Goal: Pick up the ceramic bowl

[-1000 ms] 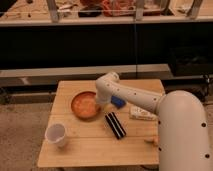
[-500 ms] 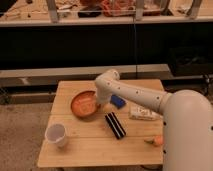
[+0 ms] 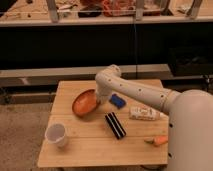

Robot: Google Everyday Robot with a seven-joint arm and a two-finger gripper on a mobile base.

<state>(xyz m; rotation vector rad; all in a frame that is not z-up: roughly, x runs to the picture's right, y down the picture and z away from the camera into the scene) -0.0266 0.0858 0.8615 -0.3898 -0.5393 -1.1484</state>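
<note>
The white arm (image 3: 145,92) reaches left over the wooden desk (image 3: 65,150). The ceramic bowl (image 3: 84,103) sits tilted at back left, and the gripper (image 3: 101,98) has its jaws clamped on its right rim. The white packet (image 3: 144,113) has unreadable print.

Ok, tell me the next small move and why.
Probably raise the arm straight up a little: the gripper is at the right rim of the ceramic bowl, which tilts with its left edge seemingly resting on the table.
</note>
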